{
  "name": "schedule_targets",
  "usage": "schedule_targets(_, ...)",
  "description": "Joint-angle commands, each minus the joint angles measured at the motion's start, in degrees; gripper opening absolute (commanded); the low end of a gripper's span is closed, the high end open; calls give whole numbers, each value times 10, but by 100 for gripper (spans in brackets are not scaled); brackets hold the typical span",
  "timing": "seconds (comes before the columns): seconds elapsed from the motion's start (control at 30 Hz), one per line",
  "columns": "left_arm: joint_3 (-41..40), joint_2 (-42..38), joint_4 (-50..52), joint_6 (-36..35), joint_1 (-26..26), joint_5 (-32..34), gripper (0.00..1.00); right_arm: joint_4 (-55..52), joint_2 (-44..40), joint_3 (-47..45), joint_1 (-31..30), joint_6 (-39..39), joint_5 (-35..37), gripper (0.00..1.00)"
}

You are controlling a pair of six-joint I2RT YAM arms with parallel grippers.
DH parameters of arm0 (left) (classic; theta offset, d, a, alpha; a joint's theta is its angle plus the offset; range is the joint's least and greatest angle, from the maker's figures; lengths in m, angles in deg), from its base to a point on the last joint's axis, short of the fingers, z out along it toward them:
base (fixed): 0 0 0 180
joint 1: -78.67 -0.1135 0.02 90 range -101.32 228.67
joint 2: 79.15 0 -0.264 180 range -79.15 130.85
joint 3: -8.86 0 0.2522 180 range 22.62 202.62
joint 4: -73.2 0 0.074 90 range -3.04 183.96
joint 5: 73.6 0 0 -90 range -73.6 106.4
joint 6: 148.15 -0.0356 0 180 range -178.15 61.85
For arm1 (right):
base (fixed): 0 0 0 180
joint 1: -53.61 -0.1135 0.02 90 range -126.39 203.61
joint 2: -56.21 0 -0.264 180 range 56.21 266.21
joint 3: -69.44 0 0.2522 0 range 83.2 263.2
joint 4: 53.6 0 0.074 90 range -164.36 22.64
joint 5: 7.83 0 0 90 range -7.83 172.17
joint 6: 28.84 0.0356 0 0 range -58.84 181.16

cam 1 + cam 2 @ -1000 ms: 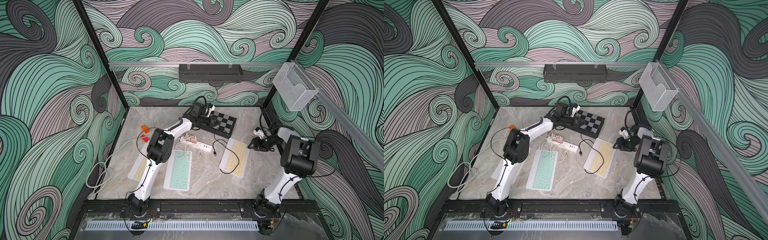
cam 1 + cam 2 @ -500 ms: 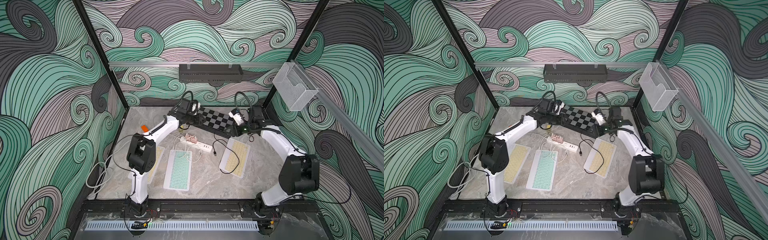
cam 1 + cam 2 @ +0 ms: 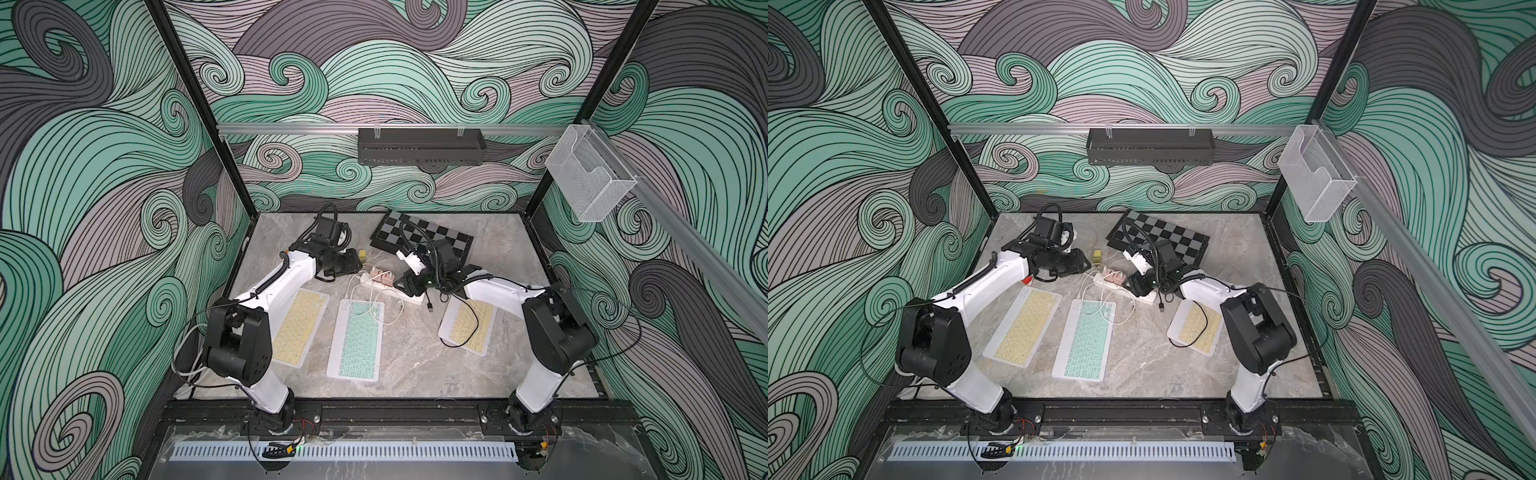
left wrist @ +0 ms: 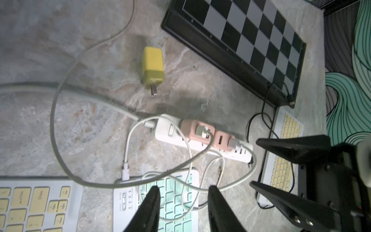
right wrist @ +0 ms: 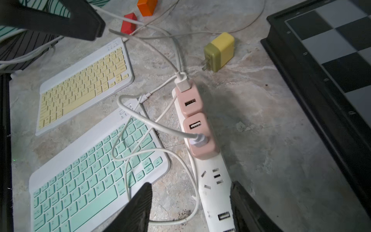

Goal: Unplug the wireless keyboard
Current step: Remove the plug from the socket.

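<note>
Top views: three keyboards on the table (image 3: 415, 361). One mint keyboard (image 3: 355, 340) lies mid-table, long axis running front edge to far edge, with two yellow keyboards (image 3: 299, 326), one on either side. One strip (image 3: 415, 298) lies beyond them, one chessboard (image 3: 1175, 230) by the far edge, one loose charger (image 3: 363, 253). Left gripper (image 3: 355, 268) hovers just beyond the mint keyboard's far end; right gripper (image 3: 405, 286) is over the strip.

Left wrist: left fingers (image 4: 150, 206) spread, nothing between them. One plug (image 4: 125, 176) sits in the mint keyboard's far short edge, just ahead of the fingertips, in line with the long axis. Two pink adapters (image 4: 192, 130), two white cables (image 4: 127, 144), one black cable (image 4: 247, 130).

Right wrist: right fingers (image 5: 140, 206) spread astride the strip's end, not gripping. Two blocks (image 5: 129, 24). Judgement: left arm is nearer the plug; the pull goes toward the far edge
</note>
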Motion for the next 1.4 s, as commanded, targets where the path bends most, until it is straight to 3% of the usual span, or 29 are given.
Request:
schedule_targets(0.0,-8,2,26,0,1,16,40,31,37,37,2,-18,-22,63)
schedule_targets(0.33,31,96,22,11,-2,-10,39,51,102,72,-12,-36,-3,61)
schedule_targets(0.57,76,167,34,25,-1,-4,37,37,124,101,-22,-48,2,48)
schedule_targets(0.97,172,266,77,38,-4,11,37,64,116,58,-61,-35,38,25)
schedule_targets(1.1,169,276,79,38,-4,17,36,62,113,55,-65,-43,51,19)
schedule_targets(1.27,160,280,81,38,-5,34,34,57,101,53,-77,-59,91,0)
schedule_targets(1.37,151,283,79,39,-4,42,33,66,92,50,-85,-70,124,0)
